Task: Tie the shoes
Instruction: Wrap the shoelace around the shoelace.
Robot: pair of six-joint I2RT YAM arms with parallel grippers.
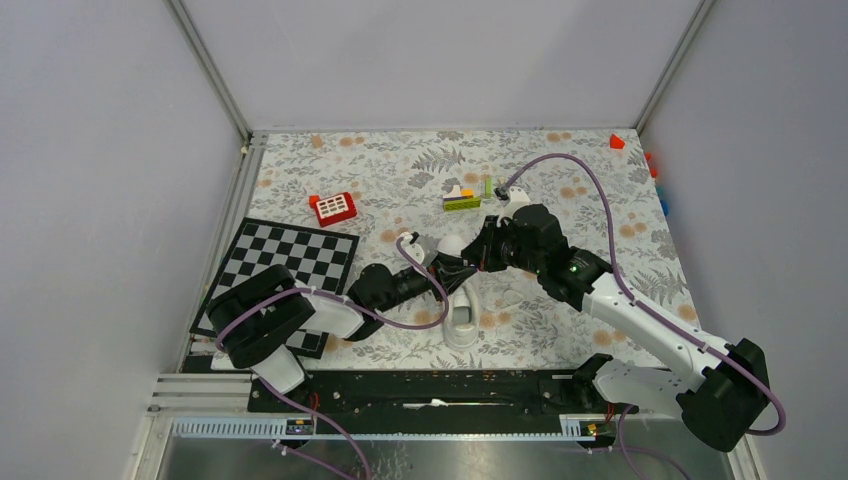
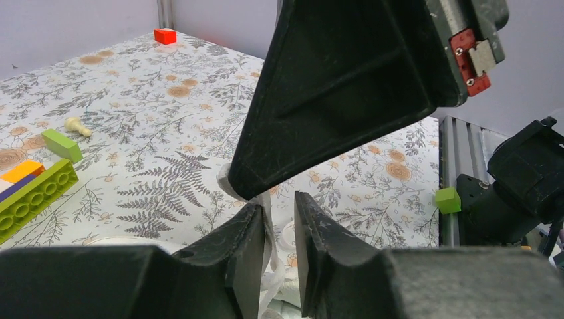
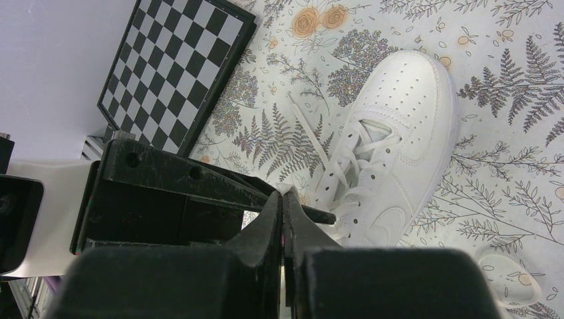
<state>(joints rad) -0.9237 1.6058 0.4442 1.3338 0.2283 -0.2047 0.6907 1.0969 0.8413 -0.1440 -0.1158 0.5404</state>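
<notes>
The white shoe (image 1: 462, 318) lies mid-table with its toe pointing away from the arm bases; in the right wrist view the shoe (image 3: 399, 146) shows loose crossed laces. My right gripper (image 3: 284, 196) is shut on a white lace whose end pokes out at its tips. That same right gripper (image 2: 239, 186) hangs just above my left gripper (image 2: 281, 203). The left jaws stand narrowly apart. A strand of lace (image 2: 271, 252) hangs between them, against the left finger only. Both grippers meet over the shoe's tongue: left gripper (image 1: 452, 268), right gripper (image 1: 478, 255).
A chessboard (image 1: 290, 262) lies at the left. A red block (image 1: 333, 207) and a stack of coloured bricks (image 1: 462, 198) sit further back. A red cube (image 1: 617, 142) is in the far right corner. A white ring (image 3: 509, 276) lies beside the shoe.
</notes>
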